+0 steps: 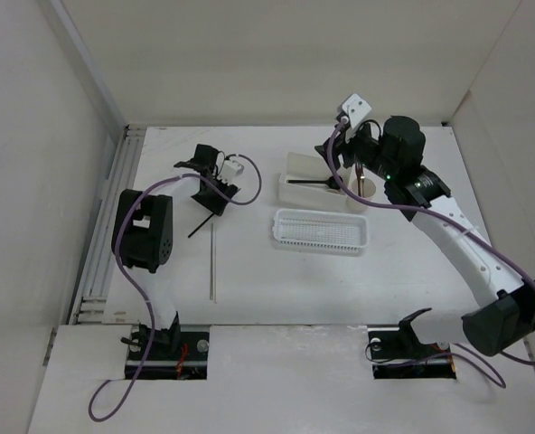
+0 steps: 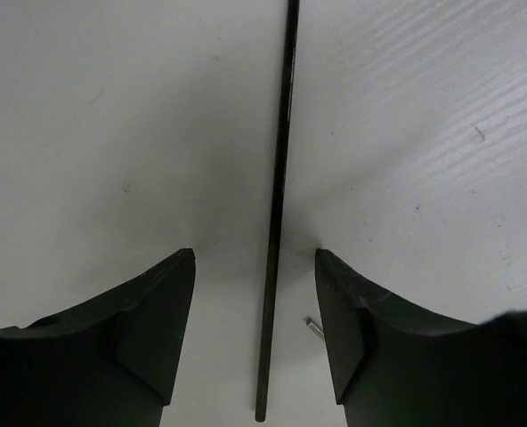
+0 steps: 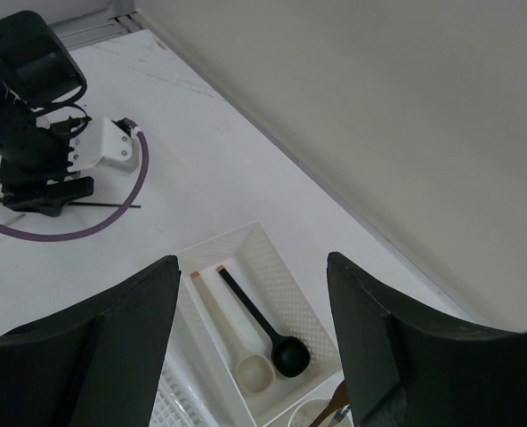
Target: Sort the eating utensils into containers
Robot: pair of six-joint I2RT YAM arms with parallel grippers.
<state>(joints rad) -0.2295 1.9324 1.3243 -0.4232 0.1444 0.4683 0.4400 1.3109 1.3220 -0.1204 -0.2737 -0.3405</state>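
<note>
My left gripper (image 1: 213, 201) is open and low over the table, astride a thin dark chopstick (image 1: 200, 226). In the left wrist view the chopstick (image 2: 277, 222) runs lengthwise between the fingers of that gripper (image 2: 255, 253), touching neither. A pale stick (image 1: 213, 262) lies just nearer. My right gripper (image 1: 338, 172) is open and empty above the white square box (image 1: 296, 165). The right wrist view looks between the fingers of that gripper (image 3: 252, 260) into the box (image 3: 286, 276), where the black spoon (image 3: 277, 334) and beige spoon (image 3: 237, 342) lie. The mesh basket (image 1: 322, 232) looks empty. The cream cup (image 1: 365, 190) holds a brown-handled piece.
A small metallic tip (image 2: 312, 327) (image 1: 249, 185) shows beside my left gripper's right finger. Purple cables loop round both arms. White walls enclose the table at the back and sides. A slotted rail (image 1: 105, 235) runs along the left edge.
</note>
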